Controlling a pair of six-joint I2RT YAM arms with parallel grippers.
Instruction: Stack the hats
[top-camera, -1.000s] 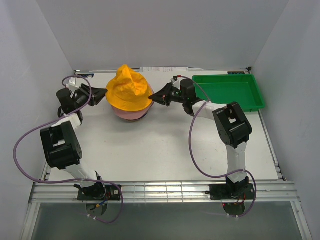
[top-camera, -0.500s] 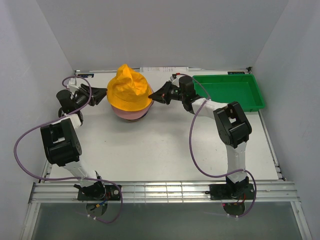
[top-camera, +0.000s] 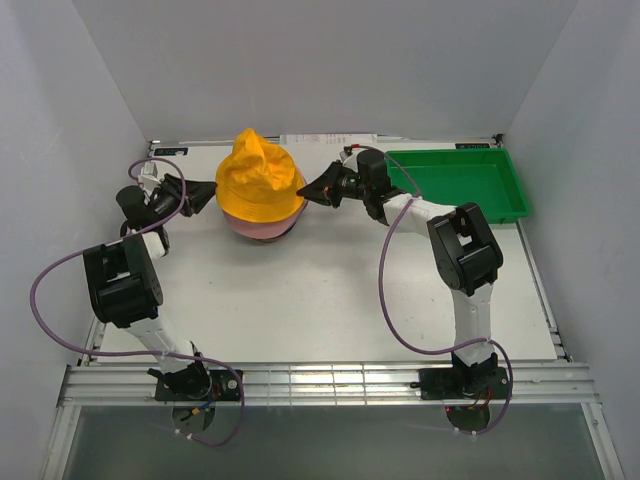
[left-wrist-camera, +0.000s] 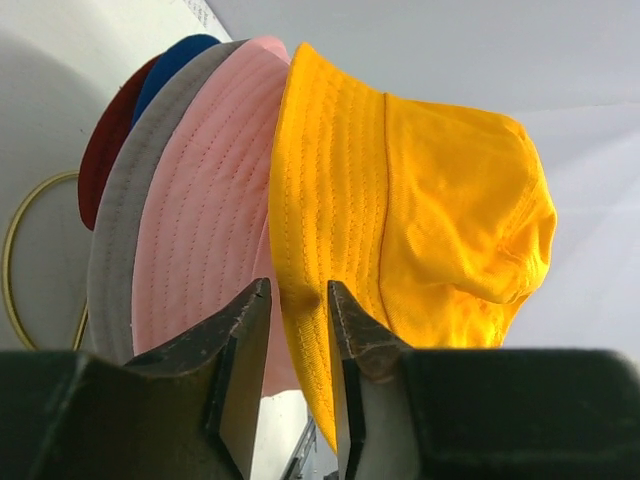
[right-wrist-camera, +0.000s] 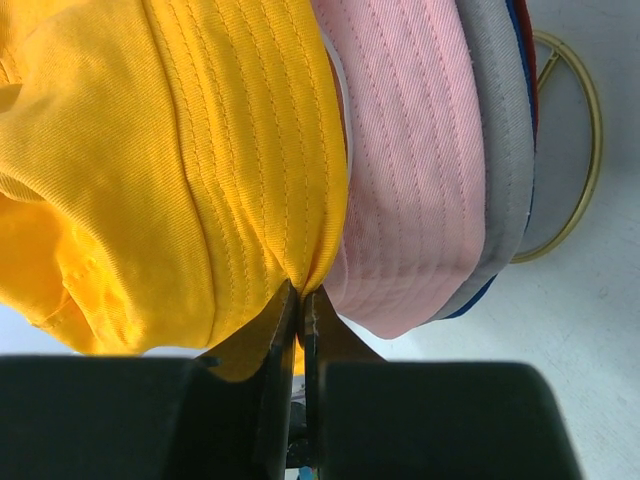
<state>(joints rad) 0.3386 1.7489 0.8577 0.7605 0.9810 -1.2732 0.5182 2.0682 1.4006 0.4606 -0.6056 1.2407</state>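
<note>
The hats sit in one stack at the back of the table. The yellow-orange hat (top-camera: 258, 180) is on top, and the pink hat (top-camera: 262, 229) shows under it. The left wrist view shows the yellow-orange (left-wrist-camera: 430, 200), pink (left-wrist-camera: 200, 200), grey (left-wrist-camera: 115, 250), blue (left-wrist-camera: 175, 60) and dark red (left-wrist-camera: 105, 150) brims layered. My left gripper (top-camera: 205, 189) (left-wrist-camera: 298, 290) is open, with the yellow brim loosely between its jaws. My right gripper (top-camera: 308, 192) (right-wrist-camera: 301, 292) is shut on the yellow-orange hat's brim (right-wrist-camera: 250, 150), beside the pink (right-wrist-camera: 400, 150) and grey (right-wrist-camera: 500, 150) brims.
A green plastic tray (top-camera: 460, 185) stands at the back right, just behind my right arm. A thin wire ring lies on the table under the stack, seen in the left wrist view (left-wrist-camera: 15, 240) and the right wrist view (right-wrist-camera: 585, 130). White walls enclose the table.
Both grippers have stayed almost still at the yellow-orange hat's brim. The hat stays on the stack.
</note>
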